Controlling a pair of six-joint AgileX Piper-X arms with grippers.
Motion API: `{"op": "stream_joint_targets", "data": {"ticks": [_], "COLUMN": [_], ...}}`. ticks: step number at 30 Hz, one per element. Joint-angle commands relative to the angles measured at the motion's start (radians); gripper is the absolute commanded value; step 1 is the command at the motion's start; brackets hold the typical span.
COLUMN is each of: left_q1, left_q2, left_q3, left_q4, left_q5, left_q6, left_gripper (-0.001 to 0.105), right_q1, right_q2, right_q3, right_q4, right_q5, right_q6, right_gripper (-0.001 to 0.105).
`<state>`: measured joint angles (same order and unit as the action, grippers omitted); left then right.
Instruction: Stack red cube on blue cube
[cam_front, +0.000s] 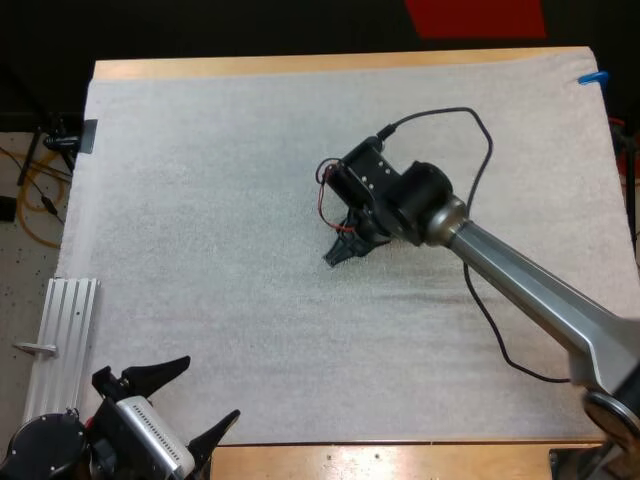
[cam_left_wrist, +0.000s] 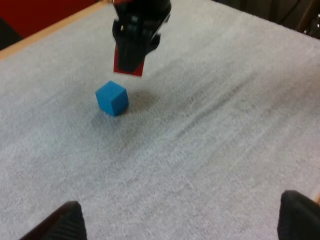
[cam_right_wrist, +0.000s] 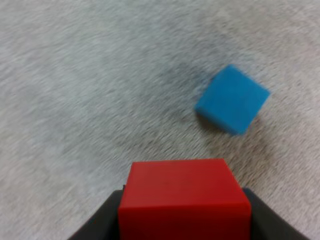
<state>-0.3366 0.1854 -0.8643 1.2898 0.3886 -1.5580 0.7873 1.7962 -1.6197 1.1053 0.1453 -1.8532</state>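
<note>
The right tool (cam_front: 340, 250) gripped the red cube (cam_right_wrist: 184, 200) between its fingers, lifted off the mat (cam_front: 200, 200). Its fingers hid the cube's sides. The blue cube (cam_right_wrist: 232, 106) lay on the mat just ahead of that tool and off to one side, apart from the red one. In the high view the right wrist covered both cubes. The left tool (cam_front: 190, 400) stood wide and empty at the surface's (cam_front: 300, 65) near edge, well apart from the cubes.

One red cube (cam_right_wrist: 184, 197); one blue cube (cam_left_wrist: 111, 98); two end effectors, left end effector (cam_front: 210, 390) and right end effector (cam_front: 340, 250); one white mat (cam_front: 200, 250); one wooden tabletop (cam_front: 300, 65).
</note>
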Motion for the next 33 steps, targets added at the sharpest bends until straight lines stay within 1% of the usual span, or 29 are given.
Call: {"op": "stream_joint_targets", "data": {"ticks": [1,5,7,10,15,19,26,31,33], "left_q1": [-0.002,-0.002,-0.002,-0.002,-0.002,-0.002,-0.002,-0.002,-0.002], "left_q2": [0.01,0.049,0.066,0.093,0.107,0.107,0.107,0.107,0.107], "left_q3": [-0.004,-0.004,-0.004,-0.004,-0.004,-0.004,-0.004,-0.004,-0.004], "left_q4": [-0.025,-0.025,-0.029,-0.039,-0.039,-0.039,-0.036,-0.036,-0.036], "left_q5": [-0.011,-0.011,-0.011,-0.011,-0.011,-0.004,0.012,0.012,0.012], "left_q6": [-0.017,-0.016,-0.016,-0.016,-0.016,-0.016,-0.016,-0.014,-0.014], "left_gripper": [0.075,0.075,0.075,0.075,0.075,0.075,0.075,0.075,0.075], "right_q1": [-0.012,-0.041,-0.052,-0.067,-0.086,-0.086,-0.109,-0.14,-0.155], "right_q2": [0.02,0.101,0.134,0.191,0.255,0.268,0.287,0.297,0.297], "right_q3": [-0.025,-0.088,-0.114,-0.162,-0.214,-0.215,-0.215,-0.215,-0.215], "right_q4": [0.014,0.014,0.014,0.014,0.014,0.003,-0.029,-0.03,-0.03], "right_q5": [0.013,0.037,0.036,0.036,0.031,0.033,0.029,-0.005,-0.04], "right_q6": [-0.008,-0.003,0.023,0.077,0.225,0.288,0.437,0.443,0.453], "right_gripper": [0.031,0.031,0.031,0.031,0.031,0.031,0.031,0.031,0.031]}}
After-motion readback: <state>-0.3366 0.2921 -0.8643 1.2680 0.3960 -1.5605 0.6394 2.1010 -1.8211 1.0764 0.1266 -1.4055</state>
